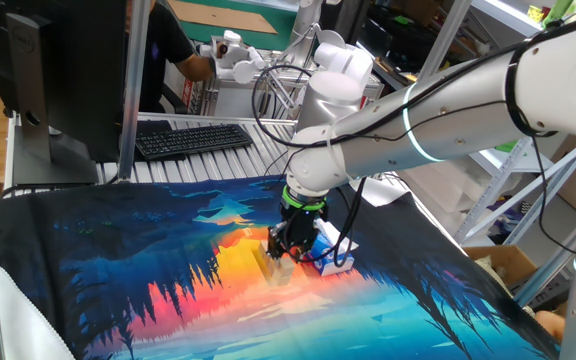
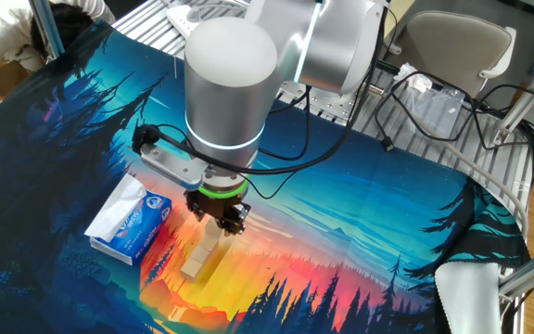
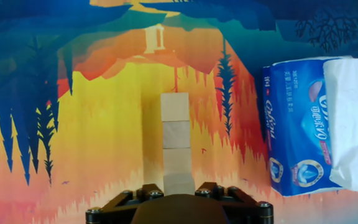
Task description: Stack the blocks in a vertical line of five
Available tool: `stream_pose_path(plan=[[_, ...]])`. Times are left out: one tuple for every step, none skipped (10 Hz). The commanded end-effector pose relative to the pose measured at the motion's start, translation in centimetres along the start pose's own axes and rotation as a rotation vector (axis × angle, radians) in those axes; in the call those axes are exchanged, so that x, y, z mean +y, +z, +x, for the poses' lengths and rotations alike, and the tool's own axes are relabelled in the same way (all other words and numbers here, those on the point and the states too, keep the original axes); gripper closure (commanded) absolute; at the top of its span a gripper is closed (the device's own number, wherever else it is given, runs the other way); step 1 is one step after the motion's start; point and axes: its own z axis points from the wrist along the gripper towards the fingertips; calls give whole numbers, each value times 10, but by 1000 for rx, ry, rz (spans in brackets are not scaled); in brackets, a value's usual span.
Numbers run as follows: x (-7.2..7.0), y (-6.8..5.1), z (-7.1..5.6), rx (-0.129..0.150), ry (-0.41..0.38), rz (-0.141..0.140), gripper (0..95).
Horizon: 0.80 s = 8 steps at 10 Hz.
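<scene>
— Looking down my own fingers, I see the blocks laid as a straight row on the painted cloth, running directly away from my pincer. I count four faces for certain, each touching the next; the nearest sits right at my fingertips.

— And the fifth one?

— I cannot tell. It may be hidden under my housing. From the other fixed view the row lies just below and ahead of my pincer, and the fingertips show there just over the nearest block.

— So is your pincer clamped or apart?

— Apart; my own view shows a gap between the fingers.

— Why hang so low and square over the row's near end?

— My judgement: lined up with the row's axis, I can add or nudge a block without skewing the others.

— And the blue-and-white tissue pack?

— It lies off to my right, apart from the row, so it shouldn't catch my fingers.
</scene>
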Motion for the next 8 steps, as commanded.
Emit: stream_pose_path(plan=[[0,-1,-6,7,0,0,380],[-1,-3,-10,8,-1,1,380],[-1,-4,-12,7,0,2,380],[-1,-5,-16,8,-1,3,380],[-2,-7,-22,11,-2,3,570],[-2,-8,-29,11,-2,3,570],[-2,-8,-36,12,-2,4,570],[-3,-7,-42,11,-2,2,570]])
